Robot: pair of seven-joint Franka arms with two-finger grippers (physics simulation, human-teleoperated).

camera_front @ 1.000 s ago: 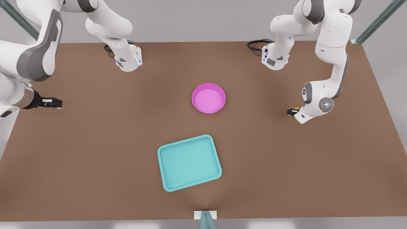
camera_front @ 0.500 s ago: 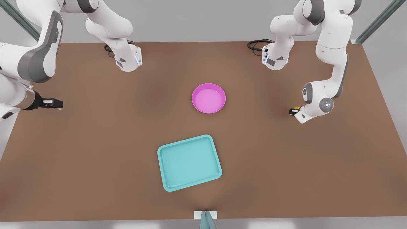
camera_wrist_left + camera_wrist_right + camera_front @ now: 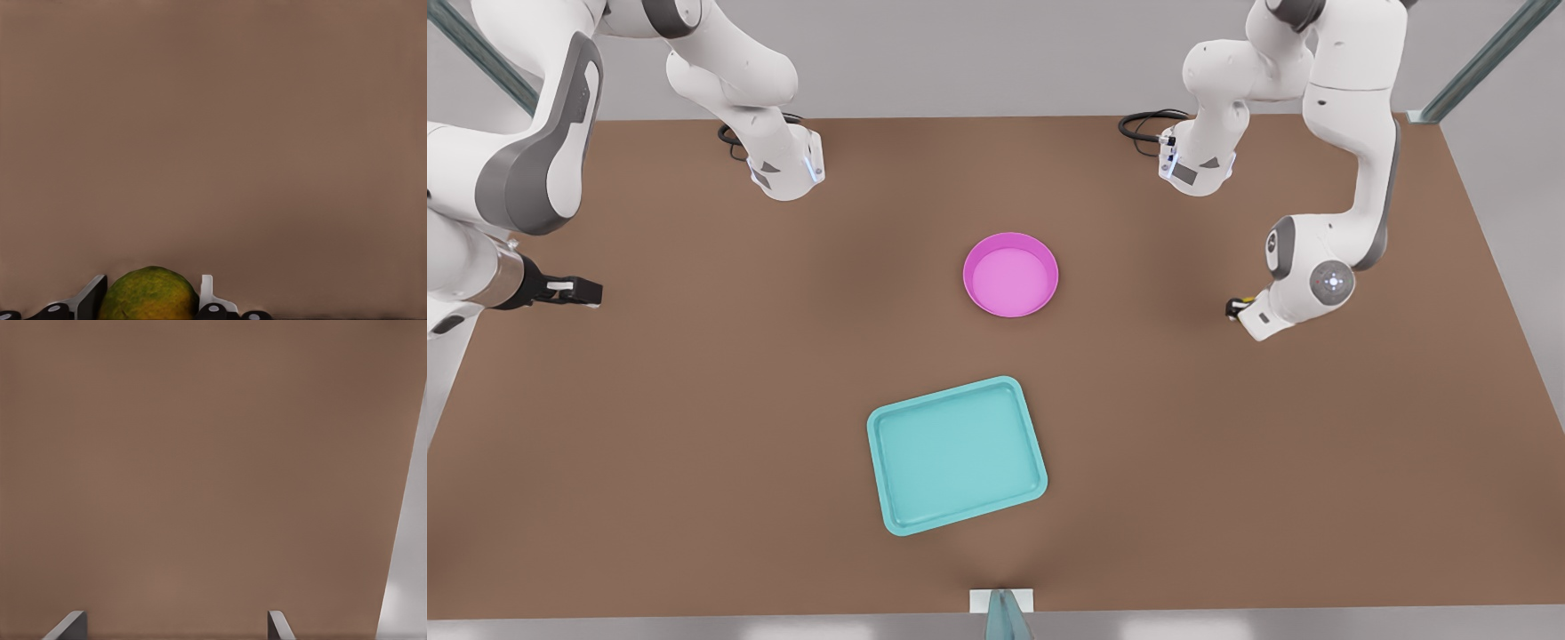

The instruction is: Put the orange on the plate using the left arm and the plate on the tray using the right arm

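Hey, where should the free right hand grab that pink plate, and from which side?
Grip the raised rim of the plate, fingers straddling the wall from above. The right hand waits open at the front view's left, so the rim on that side looks the nearest. The dish is shallow and round, probably too broad to span. The left hand is shut on the orange.

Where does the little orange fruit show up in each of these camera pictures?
Front view: the orange is a sliver of yellow at the left gripper, on the front view's right, well to the right of the plate.
Left wrist view: the orange sits between the gripper's fingers.
Right wrist view: not in it.
Shared landmark: the brown table.
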